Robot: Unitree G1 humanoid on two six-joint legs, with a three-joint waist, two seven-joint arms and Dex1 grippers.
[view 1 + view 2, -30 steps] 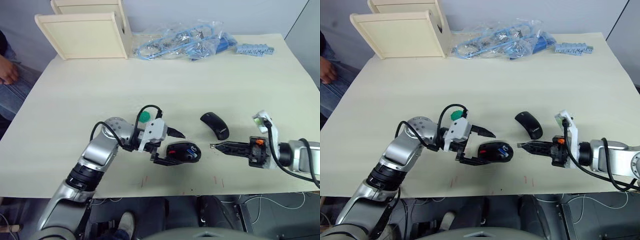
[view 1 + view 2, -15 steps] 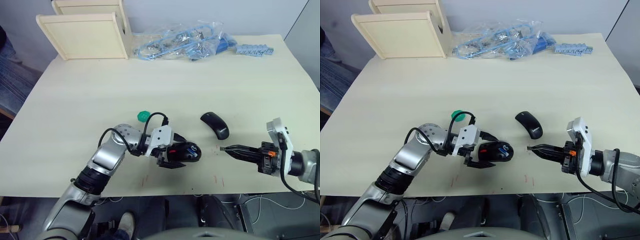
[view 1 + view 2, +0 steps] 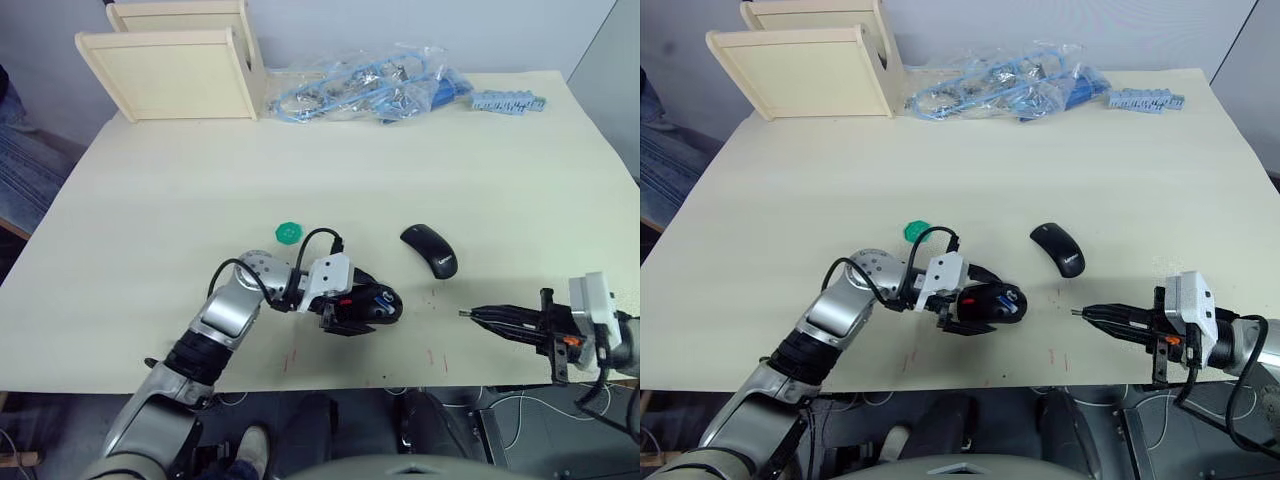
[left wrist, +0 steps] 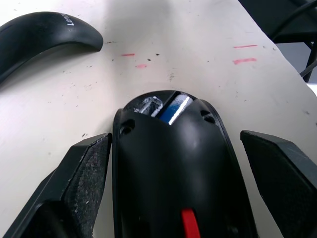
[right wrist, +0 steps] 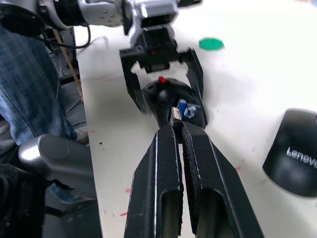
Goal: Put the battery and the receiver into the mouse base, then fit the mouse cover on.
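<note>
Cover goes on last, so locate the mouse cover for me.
The mouse cover lies on the table, right of the mouse base that sits between the left gripper's fingers, and ahead-left of the right gripper.

on the counter (image 3: 150, 200) the base (image 3: 365, 303) lies near the front edge, battery (image 4: 174, 108) in it, between the left claw's (image 3: 352, 302) fingers. the cover (image 3: 430, 250) lies right-behind it, the disc (image 3: 288, 232) left-behind. the right claw (image 3: 468, 314) sits right of the base, apart.

The mouse base (image 4: 173, 163) is running off the left wrist view's edge. The battery (image 4: 174, 109) is lying half buried inside it. Something tiny between the right fingers (image 5: 174, 130) is staying unidentifiable.
</note>
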